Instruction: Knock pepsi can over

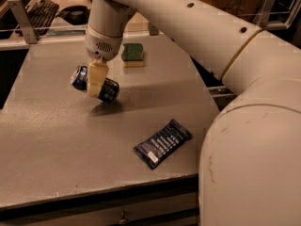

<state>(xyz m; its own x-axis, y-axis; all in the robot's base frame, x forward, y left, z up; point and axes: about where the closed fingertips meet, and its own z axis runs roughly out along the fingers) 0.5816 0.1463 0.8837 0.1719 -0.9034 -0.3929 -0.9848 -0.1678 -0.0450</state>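
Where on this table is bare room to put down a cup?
The widest bare patch is the front-left of the table, bordered by the snack wrapper and the front edge. Crowded at back: the gripper is releasing the pepsi can near the sponge.

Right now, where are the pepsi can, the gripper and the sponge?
pepsi can (109, 89): camera view, its dark blue side.
gripper (96, 84): camera view, the finger across the can.
sponge (132, 53): camera view, its green top.

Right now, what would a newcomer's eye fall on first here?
The huge white arm reaching in from the right, its gripper low over the table, fingers opening around a sideways pepsi can. Next, the dark blue wrapper lying flat near the front edge, and a green sponge at the back.
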